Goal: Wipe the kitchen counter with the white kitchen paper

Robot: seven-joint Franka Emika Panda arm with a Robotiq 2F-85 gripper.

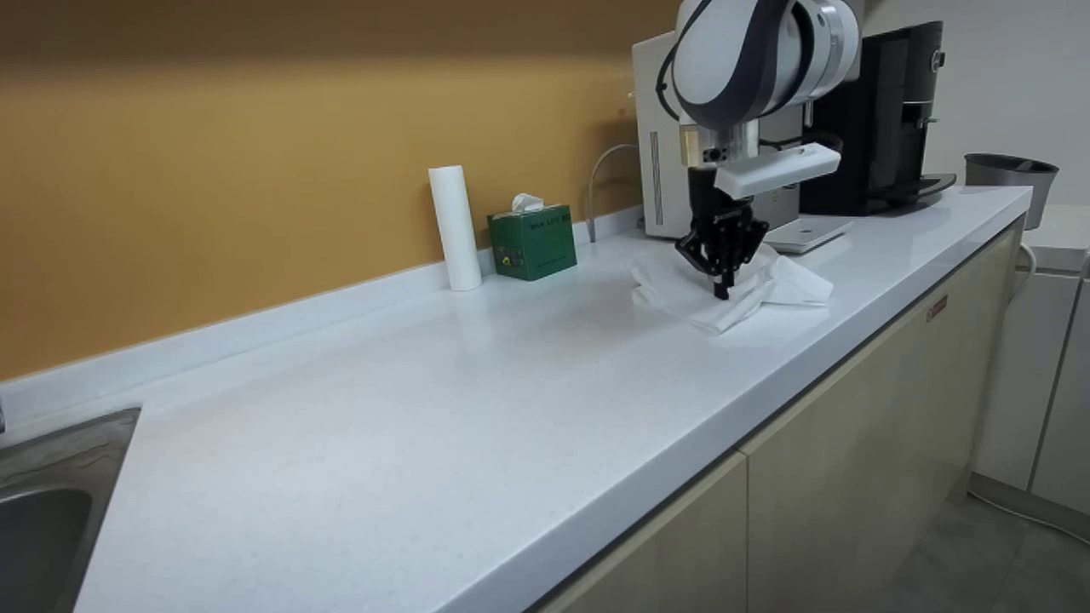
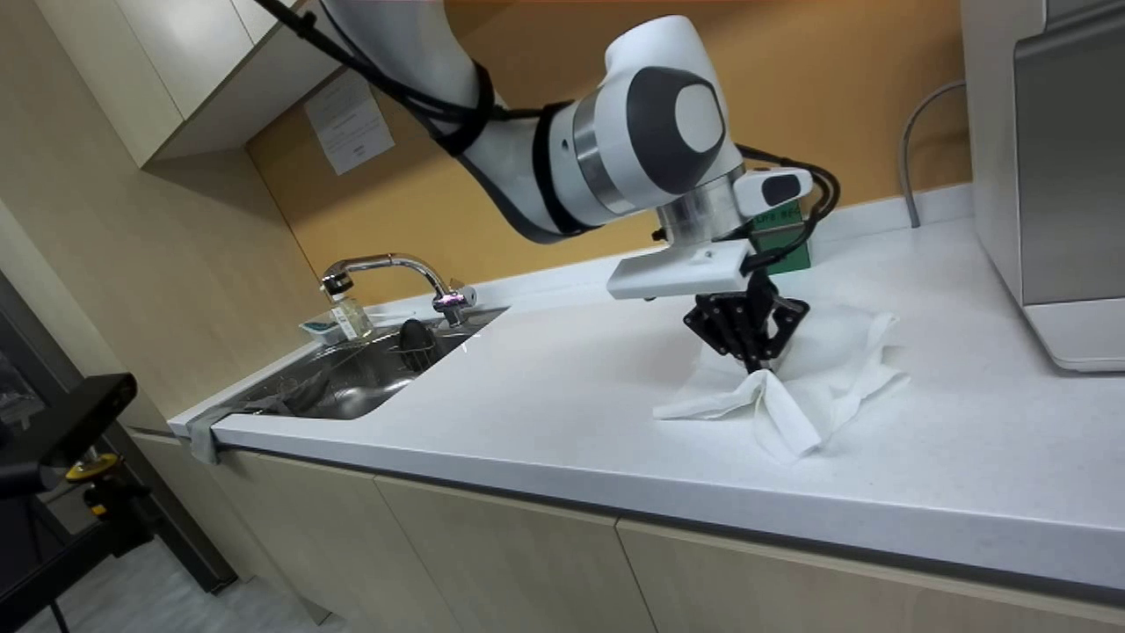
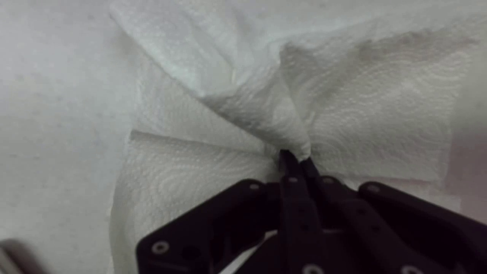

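Pinching a raised fold of the kitchen paper [image 3: 266, 118], the gripper [image 3: 296, 157] points down at the kitchen counter [image 1: 383, 409]. Its jaws stand close together, with the peak of the fold between the fingertips [image 3: 289, 161]. From where I stand, contact between fingertips and counter cannot be confirmed; the sheet covers that spot.

The paper lies rumpled on the glossy white surface, around and beneath the fingertips. In an exterior view, one flap extends from the gripper toward five o'clock and another toward eight o'clock. In the wrist view, the fingers enter from six o'clock, and a folded edge runs from their tips to between ten and eleven o'clock.

In an exterior view, the arm [image 2: 615, 158] reaches in from between ten and eleven o'clock. The tap [image 2: 450, 303] is located between nine and ten o'clock, and a white-and-grey appliance [image 2: 1072, 176] at two o'clock.

In an exterior view, measured from the gripper, a green tissue box [image 1: 534, 243] sits between nine and ten o'clock. A white paper roll [image 1: 456, 228] stands just beside it, farther out. The sink [image 1: 102, 443] is between eight and nine o'clock, well apart; a black machine [image 1: 869, 128] is between one and two o'clock.
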